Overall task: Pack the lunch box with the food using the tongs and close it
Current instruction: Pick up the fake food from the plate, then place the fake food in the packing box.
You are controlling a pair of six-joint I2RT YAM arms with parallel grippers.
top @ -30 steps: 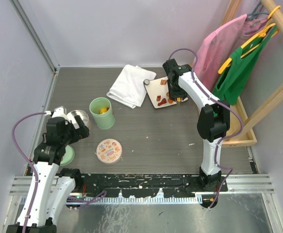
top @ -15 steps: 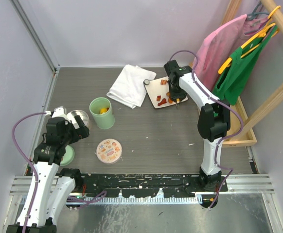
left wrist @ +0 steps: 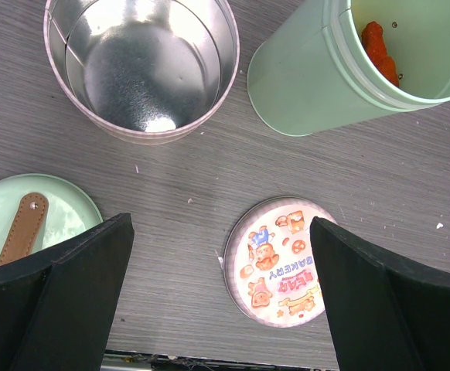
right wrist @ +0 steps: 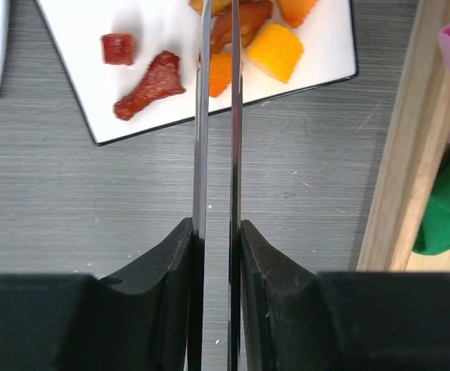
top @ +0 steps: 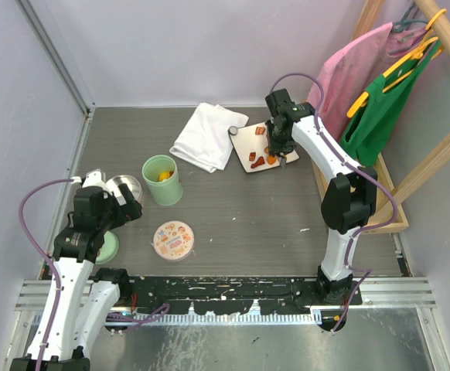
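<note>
My right gripper [right wrist: 217, 232] [top: 281, 141] is shut on the tongs [right wrist: 202, 116], squeezing their two thin grey arms almost parallel. Their far ends reach over the food [right wrist: 275, 50] [top: 260, 160] on the white plate [right wrist: 78, 77], on either side of an orange piece [right wrist: 219, 73]. The mint-green lunch box [top: 162, 179] [left wrist: 302, 85] stands open with an orange piece [left wrist: 380, 50] inside. Its mint lid with a brown knob [left wrist: 24, 224] lies at the left. My left gripper [left wrist: 219, 232] [top: 121, 205] hangs open and empty above the table beside a bear-print lid [left wrist: 287, 259].
A steel inner bowl [left wrist: 144, 66] stands next to the lunch box. A white towel [top: 208, 135] lies left of the plate. A wooden rack [top: 410, 178] [right wrist: 399, 154] with pink and green clothes borders the right side.
My right gripper has squeezed the tongs narrower and shifted slightly up and right over the plate. The left arm has not moved.
</note>
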